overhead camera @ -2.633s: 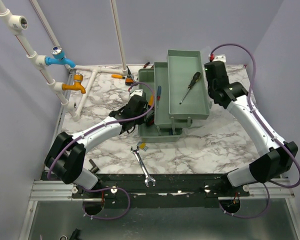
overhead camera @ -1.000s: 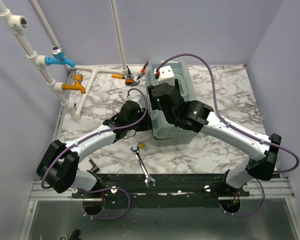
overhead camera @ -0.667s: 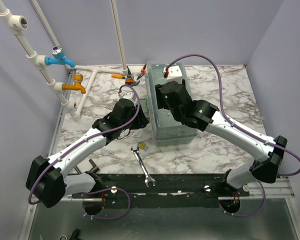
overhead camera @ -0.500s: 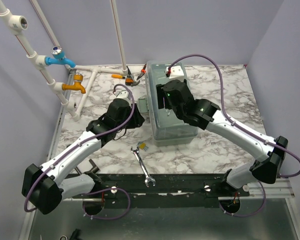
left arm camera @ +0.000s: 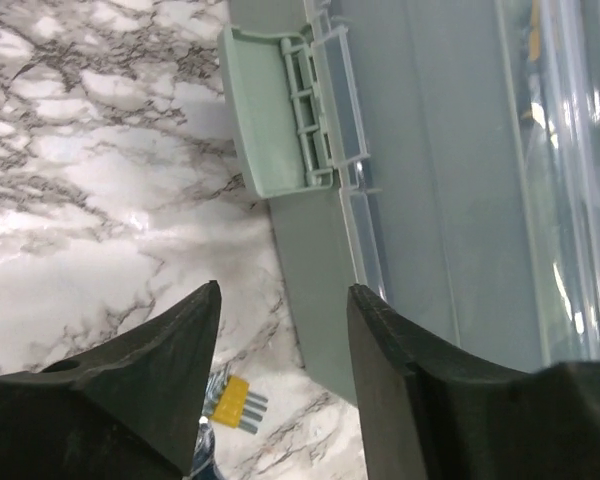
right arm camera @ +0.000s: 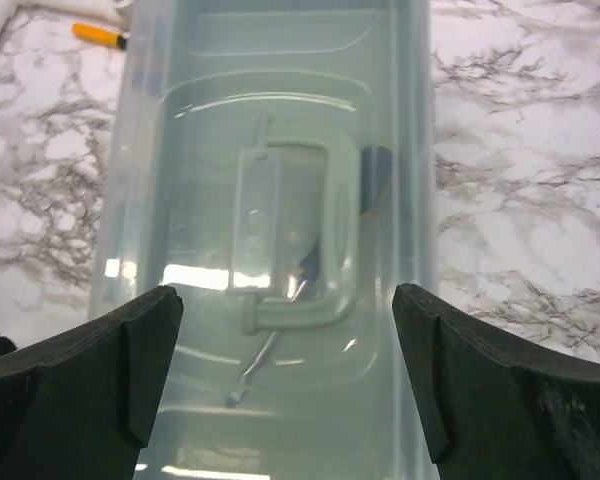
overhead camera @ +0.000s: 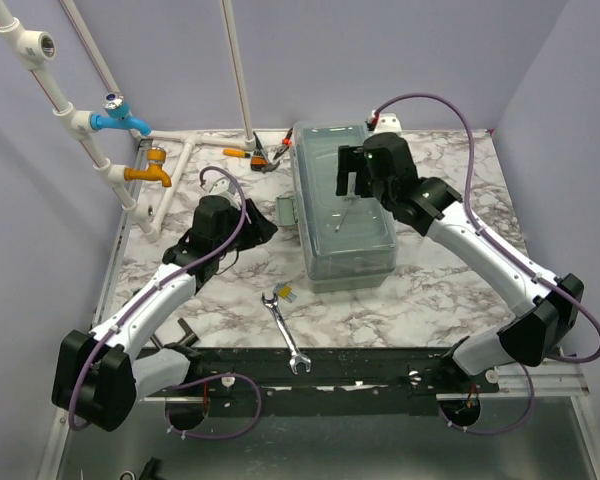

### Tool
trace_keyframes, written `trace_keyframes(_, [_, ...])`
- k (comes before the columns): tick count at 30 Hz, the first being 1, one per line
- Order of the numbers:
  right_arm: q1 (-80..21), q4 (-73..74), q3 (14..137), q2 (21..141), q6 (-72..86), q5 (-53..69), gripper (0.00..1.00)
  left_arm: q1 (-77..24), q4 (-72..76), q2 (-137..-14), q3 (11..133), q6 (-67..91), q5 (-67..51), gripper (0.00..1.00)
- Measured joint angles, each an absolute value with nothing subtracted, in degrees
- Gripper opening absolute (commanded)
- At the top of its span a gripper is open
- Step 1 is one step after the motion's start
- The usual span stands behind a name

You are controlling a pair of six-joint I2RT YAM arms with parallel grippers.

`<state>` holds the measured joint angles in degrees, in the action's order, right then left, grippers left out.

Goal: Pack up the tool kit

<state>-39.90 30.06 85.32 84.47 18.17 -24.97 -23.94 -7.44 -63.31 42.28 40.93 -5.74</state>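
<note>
The tool kit's grey-green toolbox [overhead camera: 325, 262] stands shut at mid-table, its translucent lid [overhead camera: 345, 215] down. Through the lid [right arm camera: 280, 130] I see the handle [right arm camera: 292, 240] and a screwdriver [right arm camera: 265, 355] inside. My right gripper [overhead camera: 352, 192] hovers open over the lid; in the right wrist view it [right arm camera: 287, 292] is empty. My left gripper [overhead camera: 260, 228] is open, just left of the box and apart from it. In the left wrist view it [left arm camera: 285, 290] faces the box wall [left arm camera: 420, 200] below the side latch [left arm camera: 270, 120], which sticks out from the wall.
A steel wrench [overhead camera: 285, 335] and a small yellow-handled item [overhead camera: 286, 293] lie in front of the box. Orange-handled tools [overhead camera: 258, 156] rest at the back left by white pipes with a blue tap [overhead camera: 120, 118] and an orange tap [overhead camera: 148, 174].
The box lid has come down shut. My right arm has moved left over the lid. My left arm has pulled away leftward. Both grippers have opened wider.
</note>
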Motion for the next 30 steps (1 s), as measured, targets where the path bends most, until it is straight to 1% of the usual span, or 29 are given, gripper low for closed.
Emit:
trace_keyframes(3, [-35.57,30.02,85.25,84.53,18.15,-22.7,0.96,-20.56,-1.15,-65.67,40.88,43.05,-9.87,0.55])
trace_keyframes(7, [-30.46,28.21,82.83,84.18,18.2,-19.42,0.96,-15.05,9.85,-71.53,37.74,48.29,-16.49,0.44])
trace_keyframes(9, [-28.62,27.46,81.06,83.99,18.24,-17.69,0.96,-13.39,13.61,-76.07,37.26,50.41,-18.46,0.36])
trace_keyframes(11, [-27.59,27.11,80.01,83.99,18.24,-16.32,0.96,-12.86,16.19,-80.68,37.47,51.75,-19.84,0.31])
trace_keyframes(14, [-26.37,26.63,79.44,83.99,18.41,-14.39,0.96,-12.6,18.61,-87.79,38.94,53.6,-21.91,0.25])
trace_keyframes(16, [-25.58,25.26,79.0,83.96,18.65,-13.39,0.95,-12.58,19.35,-90.98,40.05,54.3,-22.81,0.15])
trace_keyframes(18, [-24.75,23.38,77.41,83.44,19.25,-12.95,0.95,-12.47,19.57,-95.04,42.83,54.78,-24.16,0.0])
trace_keyframes(24, [-23.22,19.64,71.26,80.44,21.26,-11.64,0.95,-12.43,22.37,-104.27,50.68,56.95,-28.91,0.0])
trace_keyframes(30, [-22.48,16.99,70.78,81.01,23.11,-8.29,0.95,-12.45,29.32,-110.43,52.07,62.11,-34.94,0.0])
